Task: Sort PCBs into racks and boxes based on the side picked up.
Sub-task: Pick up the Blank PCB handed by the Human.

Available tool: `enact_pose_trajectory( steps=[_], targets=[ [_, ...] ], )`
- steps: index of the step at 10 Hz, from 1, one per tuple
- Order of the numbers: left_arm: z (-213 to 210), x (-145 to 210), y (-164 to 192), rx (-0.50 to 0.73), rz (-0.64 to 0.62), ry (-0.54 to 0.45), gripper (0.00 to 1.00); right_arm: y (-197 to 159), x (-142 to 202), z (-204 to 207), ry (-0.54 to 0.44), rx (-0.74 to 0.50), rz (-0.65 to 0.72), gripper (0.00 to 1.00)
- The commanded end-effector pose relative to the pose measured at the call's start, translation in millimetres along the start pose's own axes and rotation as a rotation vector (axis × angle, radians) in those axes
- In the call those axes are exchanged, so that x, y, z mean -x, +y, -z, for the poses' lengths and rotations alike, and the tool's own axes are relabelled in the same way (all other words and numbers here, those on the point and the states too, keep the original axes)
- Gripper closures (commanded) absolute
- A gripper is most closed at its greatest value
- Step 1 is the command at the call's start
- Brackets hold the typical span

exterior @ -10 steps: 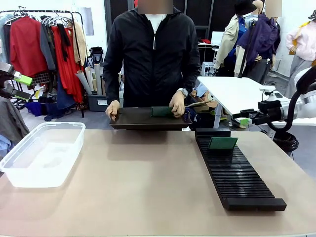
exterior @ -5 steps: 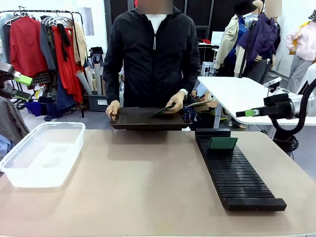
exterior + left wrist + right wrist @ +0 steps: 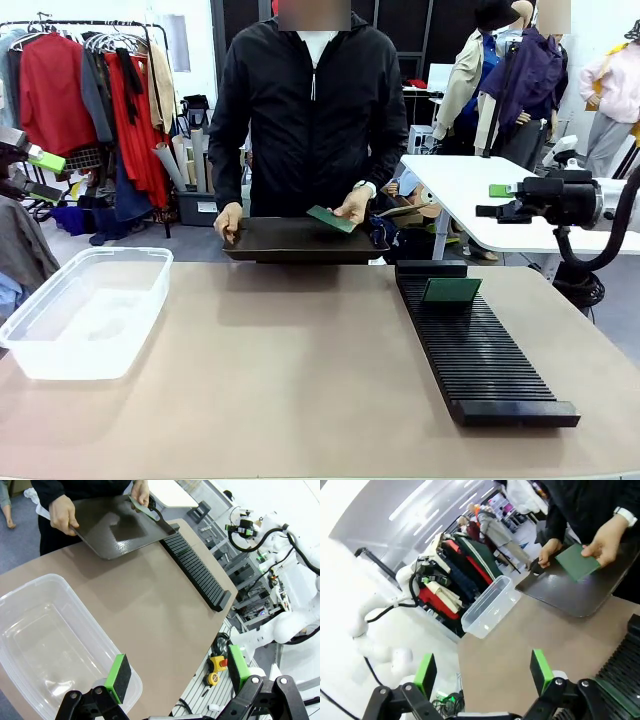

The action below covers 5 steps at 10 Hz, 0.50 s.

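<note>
Across the table [image 3: 300, 380], our left gripper [image 3: 178, 670] and right gripper [image 3: 483, 671] gape empty; the tilted PCB [image 3: 331, 218], seemingly plain-faced, could mislead us into missorting.

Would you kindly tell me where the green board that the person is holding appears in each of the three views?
Front view: green board just above centre, tilted over the right end of the dark tray.
Left wrist view: green board near the top edge, left of centre.
Right wrist view: green board upper right, plain face showing.
Shared landmark: the dark tray under it.
</note>
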<state>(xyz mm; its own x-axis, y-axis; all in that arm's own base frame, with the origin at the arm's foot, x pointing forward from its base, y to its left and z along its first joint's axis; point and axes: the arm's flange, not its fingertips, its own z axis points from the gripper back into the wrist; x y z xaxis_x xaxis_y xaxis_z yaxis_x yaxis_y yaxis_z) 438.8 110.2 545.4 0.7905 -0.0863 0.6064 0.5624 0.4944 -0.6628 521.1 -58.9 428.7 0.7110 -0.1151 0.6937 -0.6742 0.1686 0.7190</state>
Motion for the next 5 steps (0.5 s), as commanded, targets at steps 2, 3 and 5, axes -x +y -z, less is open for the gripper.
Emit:
enact_pose_trajectory(
  steps=[2,3,5],
  targets=[
    [-0.3,-0.1,-2.1,0.007,0.002,-0.004,0.0,27.9,6.6,14.0,0.001,0.098,0.084,0.0],
    [-0.3,-0.1,-2.1,0.007,0.002,-0.004,0.0,31.4,7.6,15.6,0.021,0.116,0.099,0.0],
    [-0.3,-0.1,-2.1,0.007,0.002,-0.004,0.0,21.0,7.1,9.7,0.003,0.081,0.055,0.0]
  ],
)
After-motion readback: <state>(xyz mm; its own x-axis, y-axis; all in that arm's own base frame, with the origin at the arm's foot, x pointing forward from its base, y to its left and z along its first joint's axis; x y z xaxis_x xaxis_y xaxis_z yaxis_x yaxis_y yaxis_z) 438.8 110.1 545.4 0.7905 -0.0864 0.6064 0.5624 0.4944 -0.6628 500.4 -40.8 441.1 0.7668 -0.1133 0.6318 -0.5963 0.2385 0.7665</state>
